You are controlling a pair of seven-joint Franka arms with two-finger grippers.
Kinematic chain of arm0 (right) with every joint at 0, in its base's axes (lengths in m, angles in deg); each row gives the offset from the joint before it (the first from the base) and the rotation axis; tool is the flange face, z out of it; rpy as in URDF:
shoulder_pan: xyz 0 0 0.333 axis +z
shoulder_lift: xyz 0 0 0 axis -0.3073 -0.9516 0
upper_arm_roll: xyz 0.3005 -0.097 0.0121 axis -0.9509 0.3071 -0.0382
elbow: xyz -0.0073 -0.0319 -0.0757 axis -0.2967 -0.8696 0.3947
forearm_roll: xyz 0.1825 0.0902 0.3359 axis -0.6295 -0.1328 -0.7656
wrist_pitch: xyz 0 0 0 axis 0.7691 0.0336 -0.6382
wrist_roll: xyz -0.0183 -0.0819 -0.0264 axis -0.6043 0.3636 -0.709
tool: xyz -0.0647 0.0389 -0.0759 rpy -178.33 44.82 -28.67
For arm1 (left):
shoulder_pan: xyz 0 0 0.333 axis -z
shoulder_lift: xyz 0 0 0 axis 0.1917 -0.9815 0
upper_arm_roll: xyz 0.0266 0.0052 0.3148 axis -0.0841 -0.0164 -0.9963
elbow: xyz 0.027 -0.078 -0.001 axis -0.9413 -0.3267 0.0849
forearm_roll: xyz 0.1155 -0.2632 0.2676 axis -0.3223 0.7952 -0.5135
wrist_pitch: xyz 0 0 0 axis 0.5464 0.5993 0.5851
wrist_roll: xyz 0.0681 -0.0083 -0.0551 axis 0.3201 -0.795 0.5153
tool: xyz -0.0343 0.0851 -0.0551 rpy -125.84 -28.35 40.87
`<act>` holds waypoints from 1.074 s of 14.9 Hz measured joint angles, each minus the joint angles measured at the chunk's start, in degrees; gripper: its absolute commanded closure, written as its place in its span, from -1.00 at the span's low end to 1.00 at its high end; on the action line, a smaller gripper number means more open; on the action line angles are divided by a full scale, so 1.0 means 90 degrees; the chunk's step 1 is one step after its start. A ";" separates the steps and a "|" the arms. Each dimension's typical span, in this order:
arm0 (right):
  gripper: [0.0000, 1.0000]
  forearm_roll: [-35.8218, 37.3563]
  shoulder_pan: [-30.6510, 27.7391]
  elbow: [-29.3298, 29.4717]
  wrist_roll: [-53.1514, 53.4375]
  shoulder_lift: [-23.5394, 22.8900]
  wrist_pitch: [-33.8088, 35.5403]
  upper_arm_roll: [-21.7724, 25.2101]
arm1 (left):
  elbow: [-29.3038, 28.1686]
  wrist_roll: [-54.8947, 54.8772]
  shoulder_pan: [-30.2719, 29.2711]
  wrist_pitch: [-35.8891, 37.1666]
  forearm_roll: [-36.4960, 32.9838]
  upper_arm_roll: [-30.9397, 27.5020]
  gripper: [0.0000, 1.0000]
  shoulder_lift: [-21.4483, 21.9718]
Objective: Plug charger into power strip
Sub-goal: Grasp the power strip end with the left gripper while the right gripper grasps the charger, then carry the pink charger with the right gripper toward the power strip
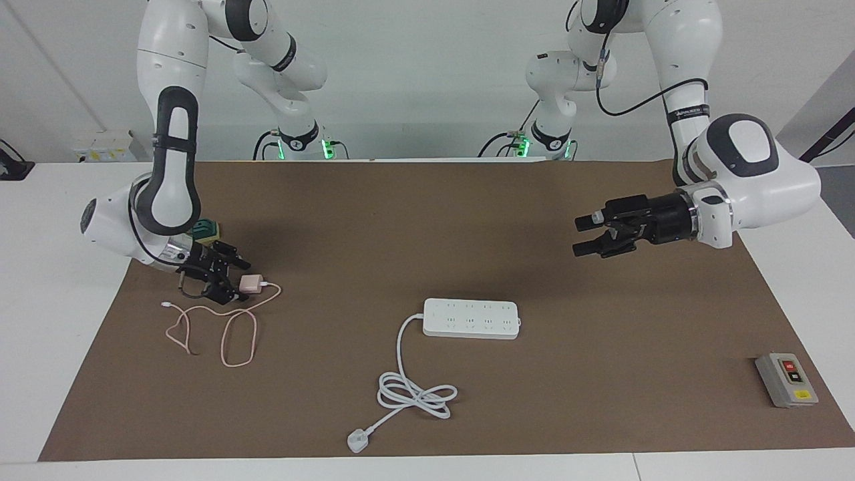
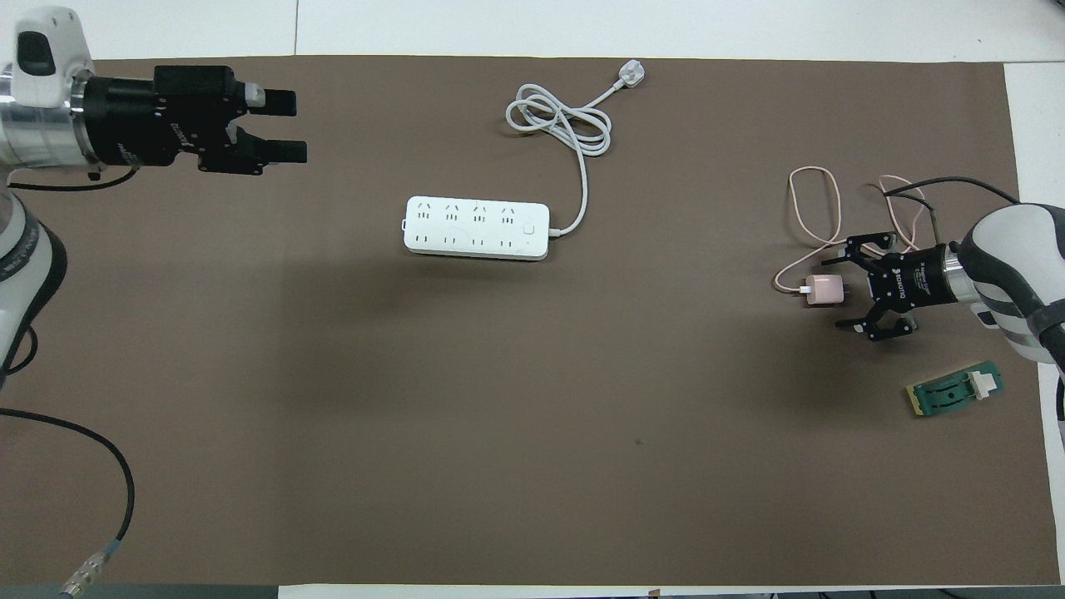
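Left gripper (image 2: 284, 126) hangs spread wide over bare mat (image 2: 333, 374), toward its own arm's end of the table. Mid-table lies the strip (image 2: 477, 228), sockets up, cord (image 2: 566, 125) coiled farther out. Right gripper (image 2: 842, 292), low and wide open, straddles the charger (image 2: 824, 289) without clamping it.

We find almost nothing legible: white lettering runs along the body of the left gripper (image 2: 287, 127) and of the right gripper (image 2: 842, 290) in the overhead view, too small for us to read. A printed band on the left arm (image 1: 687, 111) carries letters we cannot make out either. The switch box (image 1: 786, 380) shows a red button, a black button and a yellow label, with no characters we can read.
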State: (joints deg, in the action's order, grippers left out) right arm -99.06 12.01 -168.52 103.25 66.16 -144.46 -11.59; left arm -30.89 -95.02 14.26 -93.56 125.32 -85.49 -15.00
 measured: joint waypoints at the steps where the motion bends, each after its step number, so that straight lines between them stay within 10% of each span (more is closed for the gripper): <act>1: -0.48 0.0000 -0.0003 -0.0001 -0.0028 -0.0006 -0.0018 0.0000 | -0.0018 -0.0161 0.0065 -0.0064 0.0129 -0.0001 -1.00 -0.0118; 5: 1.00 0.0000 -0.0038 -0.0001 -0.0036 0.0014 -0.0007 0.0002 | -0.0388 -0.1261 0.0308 -0.0310 0.0858 0.0003 -1.00 -0.0589; 16: 1.00 -0.0230 -0.0046 0.0344 0.0102 0.0017 0.0474 -0.0007 | -0.2559 -0.3327 0.0554 -0.0625 0.1073 0.0001 -1.00 0.0320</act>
State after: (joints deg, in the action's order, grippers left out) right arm -101.13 11.60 -165.42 104.17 66.31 -140.20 -11.65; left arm -53.92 -124.96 19.24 -99.19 134.98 -85.49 -12.13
